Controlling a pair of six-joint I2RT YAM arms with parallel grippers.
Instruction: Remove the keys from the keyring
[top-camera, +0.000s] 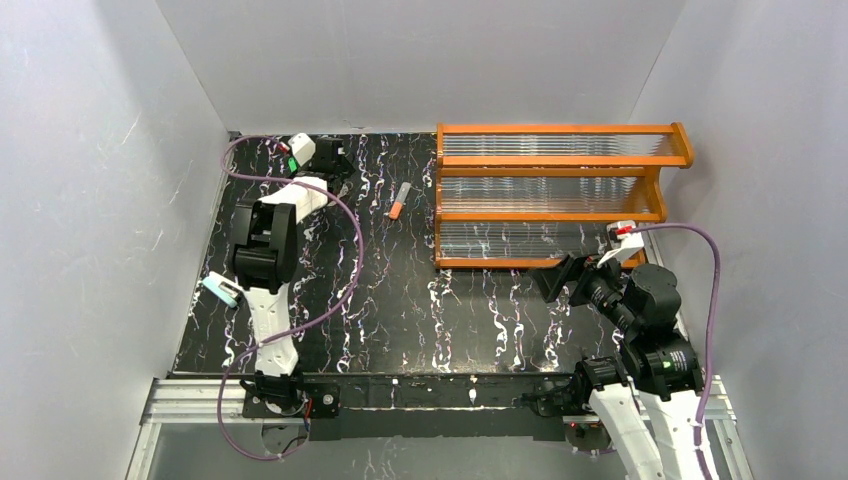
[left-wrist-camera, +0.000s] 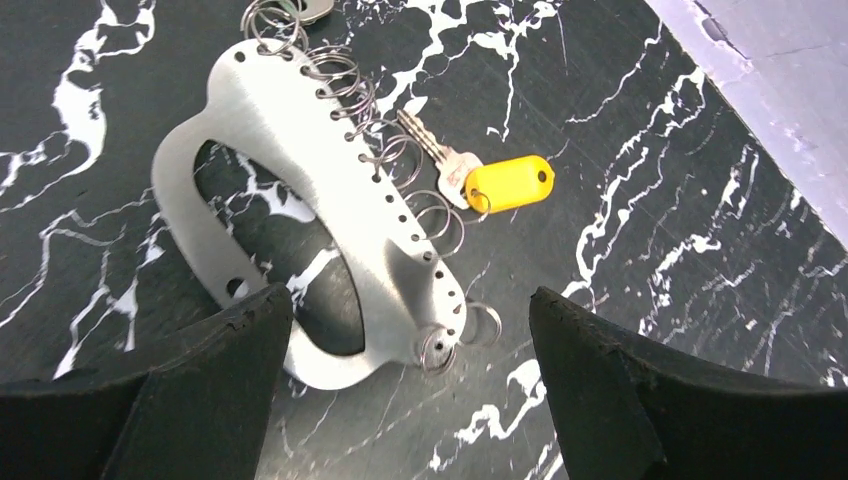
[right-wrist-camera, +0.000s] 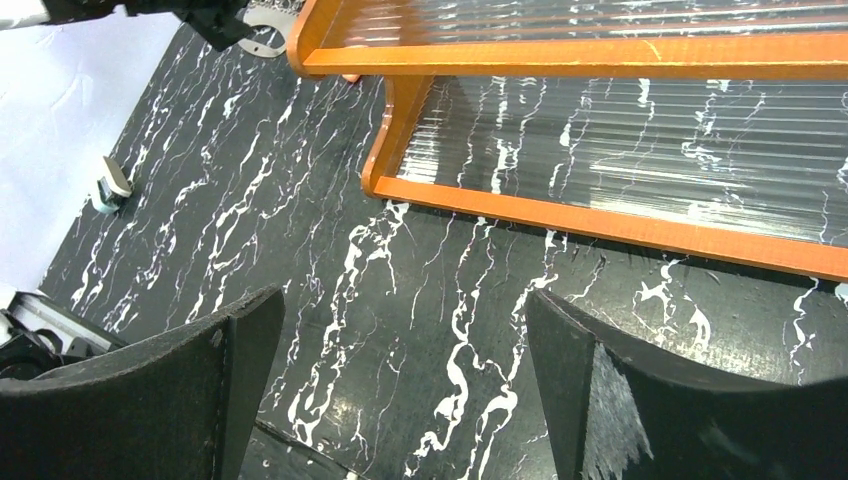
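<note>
Black marble-patterned table (top-camera: 430, 300) with white veins fills the floor of a white-walled booth, and from where I stand two arms rise from its near edge; at the far left corner the left claw (left-wrist-camera: 405, 305) hangs over the single keyring (left-wrist-camera: 280, 130), its two dark fingers (left-wrist-camera: 215, 380) spread wide on either side of the ring's near end and closed on nothing; the keyring lies flat on the table, a grey metal loop with one big open centre, a row of small holes down one edge and a string of thin wire rings hooked through them, too overlapped to count surely; one key with a yellow head (left-wrist-camera: 508, 183) lies on the table just beside that edge, its silvery blade touching the wire rings; a second silvery piece at the ring's far end is cut off by the frame, so I count only one key for certain; the right claw (right-wrist-camera: 405, 300) hovers over bare table on the right, jaws wide apart and empty, in front of one orange-framed rack (top-camera: 560, 195) with three ribbed clear panels; one orange-and-grey stick (top-camera: 399, 200) lies between rack and left claw.
</note>
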